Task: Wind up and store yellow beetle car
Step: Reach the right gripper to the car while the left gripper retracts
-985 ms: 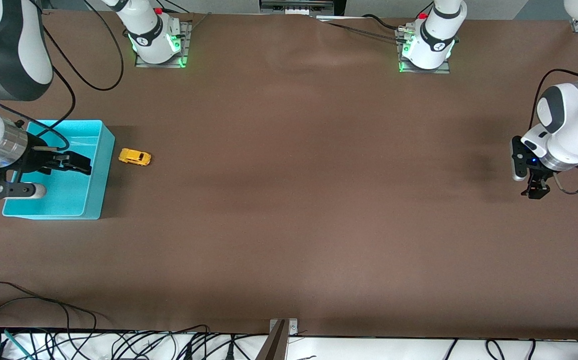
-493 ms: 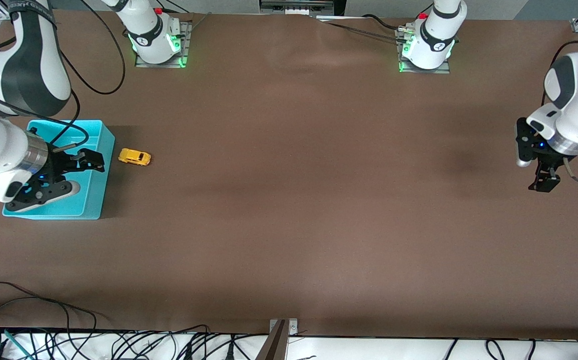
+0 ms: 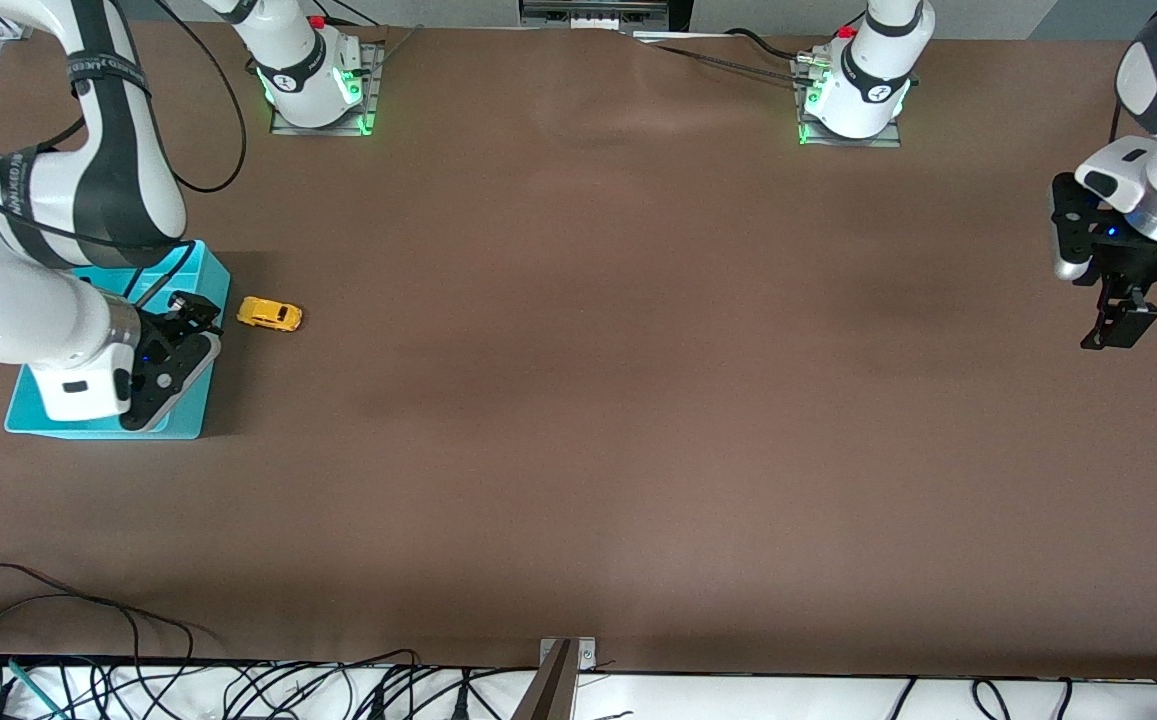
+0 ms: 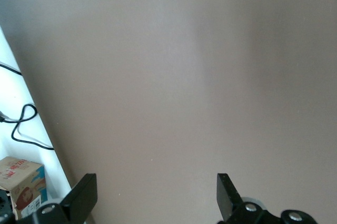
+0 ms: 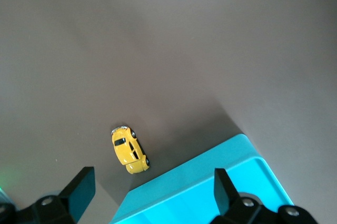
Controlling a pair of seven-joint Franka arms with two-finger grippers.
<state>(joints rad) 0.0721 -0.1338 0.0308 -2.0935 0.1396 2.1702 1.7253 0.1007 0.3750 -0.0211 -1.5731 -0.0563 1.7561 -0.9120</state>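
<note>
Gaping right claw [image 3: 194, 312] over bin rim [image 3: 210, 340], car [image 3: 270, 314] beside.

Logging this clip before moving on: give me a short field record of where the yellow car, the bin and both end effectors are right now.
yellow beetle car: on the table, on its wheels, beside the turquoise bin, not held
turquoise bin: toward the right arm's end of the table, partly covered by the right arm
right end effector: over the bin's edge closest to the car, fingers open, empty
left end effector: over bare table at the left arm's end, fingers open, empty
task state: car not yet grasped or stored
</note>
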